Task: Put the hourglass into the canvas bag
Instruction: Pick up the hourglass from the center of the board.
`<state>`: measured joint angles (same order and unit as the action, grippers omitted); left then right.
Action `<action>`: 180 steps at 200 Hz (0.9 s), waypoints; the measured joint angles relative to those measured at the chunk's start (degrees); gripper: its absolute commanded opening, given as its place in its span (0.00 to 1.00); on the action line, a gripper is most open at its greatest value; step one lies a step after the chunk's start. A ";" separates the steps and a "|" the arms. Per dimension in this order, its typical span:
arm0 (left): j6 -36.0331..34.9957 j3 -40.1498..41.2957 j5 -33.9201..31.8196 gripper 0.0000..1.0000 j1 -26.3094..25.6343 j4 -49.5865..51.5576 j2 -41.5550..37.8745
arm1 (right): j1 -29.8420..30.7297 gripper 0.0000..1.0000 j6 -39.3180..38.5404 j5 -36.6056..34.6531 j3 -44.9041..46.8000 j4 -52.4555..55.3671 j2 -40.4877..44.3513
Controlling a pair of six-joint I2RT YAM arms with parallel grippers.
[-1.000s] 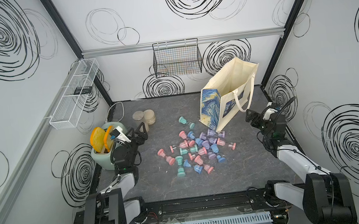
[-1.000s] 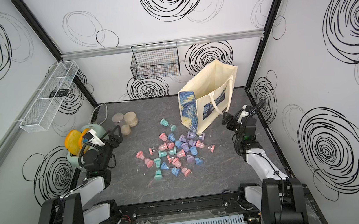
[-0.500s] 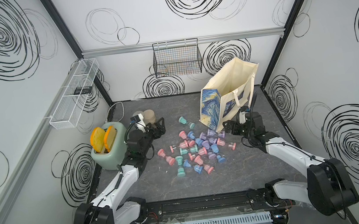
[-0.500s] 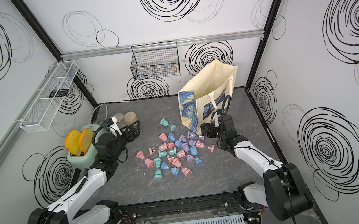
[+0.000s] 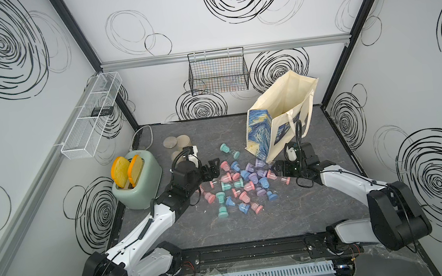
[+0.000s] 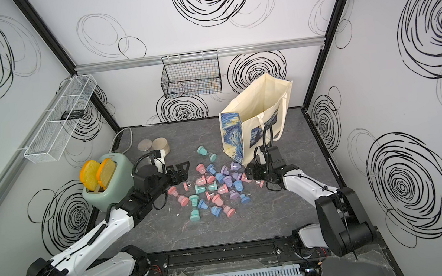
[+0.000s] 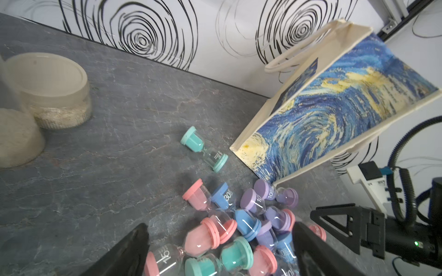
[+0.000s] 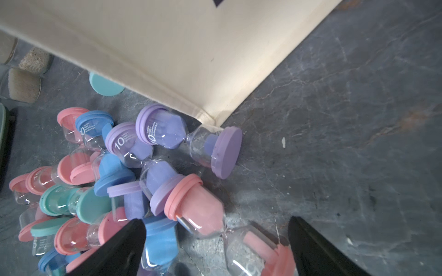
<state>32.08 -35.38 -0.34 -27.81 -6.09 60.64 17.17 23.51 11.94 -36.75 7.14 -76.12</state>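
Approach phase; grasp not yet made. Reading the dark tabletop in a top view as a dial, 12 at the back wall: the canvas bag stands at about 1 o'clock, mouth open upward, blue-and-yellow swirl panel facing the pile of small hourglasses scattered at dial centre. At the pile's 3 o'clock edge the right gripper sits low, fingers spread wide, nothing held. They straddle a pink hourglass lying on its side just off the bag's bottom corner. Contact with it: cannot tell. At the pile's 9 o'clock edge the left gripper hovers, likewise wide open and empty. Also present: toaster at 9 o'clock, three jars at 11. Target piece: pink caps at both ends, clear glass bulbs joined by a thin neck, pink sand packing the bulb nearer the bag, white print on the other bulb partly cut off. A lavender cap presses against its cap; a blue hourglass lies just beside one finger. Judgement: next move is to settle lower and close across a bulb or cap rather than the neck, keeping the blue neighbour out of the pinch, then lift above the bag's rim toward 12 o'clock and release inside. Round glass likely to roll or slip.
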 measured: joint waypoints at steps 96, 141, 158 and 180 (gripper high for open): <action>-0.20 -2.97 0.02 0.96 -5.42 6.56 0.07 | 3.76 0.97 1.81 0.59 4.46 2.69 3.10; -0.98 -5.11 0.24 0.96 -5.55 9.51 0.20 | 9.09 0.93 3.50 -1.01 4.87 3.50 3.10; -1.27 -5.81 0.26 0.96 -5.57 10.10 0.20 | 9.33 0.88 4.02 -2.36 4.87 3.96 3.13; -1.49 -6.45 0.28 0.96 -5.64 10.78 0.17 | 9.31 0.85 4.35 -4.04 4.87 4.96 3.13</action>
<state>30.59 -41.82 -0.05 -33.45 4.69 60.82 26.48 27.86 7.90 -31.88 12.10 -72.99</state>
